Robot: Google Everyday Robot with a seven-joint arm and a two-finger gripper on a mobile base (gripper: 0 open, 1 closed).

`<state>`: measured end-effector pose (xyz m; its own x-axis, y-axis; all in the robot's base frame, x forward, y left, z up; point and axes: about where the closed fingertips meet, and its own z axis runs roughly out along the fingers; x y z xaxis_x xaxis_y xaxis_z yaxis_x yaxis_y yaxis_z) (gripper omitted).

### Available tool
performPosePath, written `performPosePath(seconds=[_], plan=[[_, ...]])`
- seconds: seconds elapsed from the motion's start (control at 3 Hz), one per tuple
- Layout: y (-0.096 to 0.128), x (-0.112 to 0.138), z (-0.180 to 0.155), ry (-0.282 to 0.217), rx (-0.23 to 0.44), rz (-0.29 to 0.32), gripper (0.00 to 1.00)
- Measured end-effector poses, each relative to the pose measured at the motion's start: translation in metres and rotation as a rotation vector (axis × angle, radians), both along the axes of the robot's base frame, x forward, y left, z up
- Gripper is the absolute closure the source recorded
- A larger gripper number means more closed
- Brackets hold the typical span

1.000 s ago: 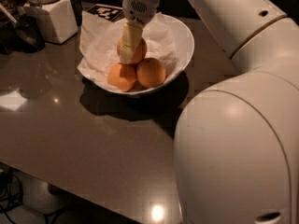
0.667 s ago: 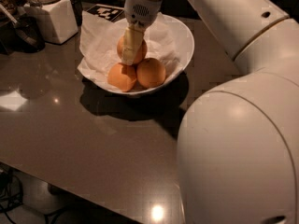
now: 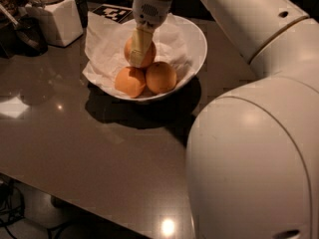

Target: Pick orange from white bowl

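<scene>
In the camera view, the gripper (image 3: 139, 59) reaches straight down into the white bowl (image 3: 200, 40), set against the near face of the orange (image 3: 151, 55), we judge so as to take it from above. We cannot tell whether it has closed on the fruit. The orange sits near the middle of the bowl, behind two smaller oranges (image 3: 130, 81). It looks round, dimpled and a little larger than they do.

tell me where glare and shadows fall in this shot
Camera view: dim, warm light; the white bowl casts a dark shadow on the table in front of it; glare spots sit near the table's front edge; the gripper is at the orange in the bowl.
</scene>
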<state>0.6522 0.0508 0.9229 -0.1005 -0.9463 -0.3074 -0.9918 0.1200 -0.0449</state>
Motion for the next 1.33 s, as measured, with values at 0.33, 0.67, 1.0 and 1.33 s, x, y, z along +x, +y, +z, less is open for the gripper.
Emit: performPosePath(seconds=[0.33,0.67,1.0,1.33], plan=[[-0.010,-0.017,0.019,-0.060,0.086,0.018,1.00],[-0.023,-0.039,0.035,-0.101,0.222,-0.002,1.00],[-0.027,-0.038,0.033,-0.103,0.234,-0.018,1.00],[-0.027,-0.036,0.033,-0.104,0.250,-0.015,1.00]])
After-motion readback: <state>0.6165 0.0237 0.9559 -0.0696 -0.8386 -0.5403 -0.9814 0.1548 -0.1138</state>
